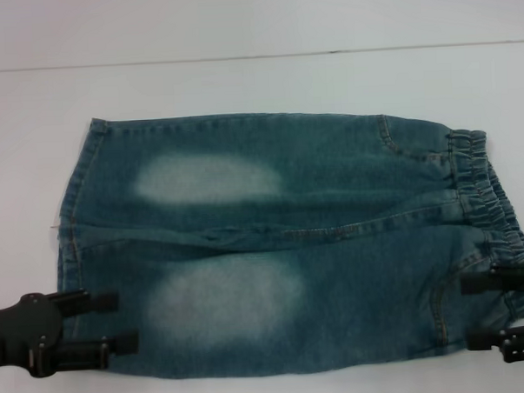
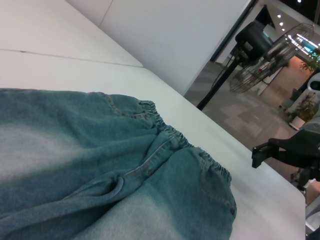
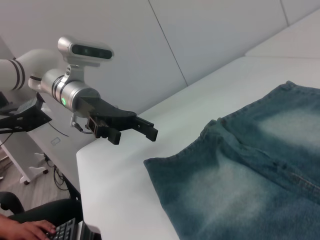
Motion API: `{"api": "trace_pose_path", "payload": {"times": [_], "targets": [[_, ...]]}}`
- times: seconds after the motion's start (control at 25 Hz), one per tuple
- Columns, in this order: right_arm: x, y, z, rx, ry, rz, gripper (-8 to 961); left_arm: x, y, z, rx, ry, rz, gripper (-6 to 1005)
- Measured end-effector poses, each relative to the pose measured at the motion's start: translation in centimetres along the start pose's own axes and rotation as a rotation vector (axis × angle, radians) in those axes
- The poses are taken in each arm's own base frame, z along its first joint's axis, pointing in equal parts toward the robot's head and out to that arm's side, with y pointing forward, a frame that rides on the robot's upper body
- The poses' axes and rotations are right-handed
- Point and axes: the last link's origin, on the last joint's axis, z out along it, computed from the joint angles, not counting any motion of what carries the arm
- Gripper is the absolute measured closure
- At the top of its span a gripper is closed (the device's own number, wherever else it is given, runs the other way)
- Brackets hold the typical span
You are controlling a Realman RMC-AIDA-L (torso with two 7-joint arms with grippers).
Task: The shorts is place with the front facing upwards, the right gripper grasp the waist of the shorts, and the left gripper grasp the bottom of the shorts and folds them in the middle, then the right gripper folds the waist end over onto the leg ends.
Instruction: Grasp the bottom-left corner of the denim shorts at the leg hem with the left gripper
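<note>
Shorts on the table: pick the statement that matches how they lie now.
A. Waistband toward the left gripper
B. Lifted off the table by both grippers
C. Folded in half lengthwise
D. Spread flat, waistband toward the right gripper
D: the shorts lie spread flat, both legs showing, with the ruffled waistband at the right gripper and the leg hems by the left gripper.

The blue-green washed denim shorts (image 1: 290, 239) lie flat and spread out on the white surface, with two pale faded patches on the thighs. Their puckered, darker elastic waistband (image 1: 486, 191) forms the right end, and the straight-stitched leg hems (image 1: 72, 222) the left. What seems a front seam runs along the middle.
</note>
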Motion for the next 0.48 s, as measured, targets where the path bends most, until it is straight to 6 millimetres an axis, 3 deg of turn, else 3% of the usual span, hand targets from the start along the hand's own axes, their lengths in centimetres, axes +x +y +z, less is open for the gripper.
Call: {"api": "trace_pose_path", "payload": {"times": [0.48], "targets": [[-0.3, 0.0, 2.2, -0.015, -0.037, -0.029, 71, 0.3, -0.1, 0.4, -0.011, 0.003, 0.003, 93]]}}
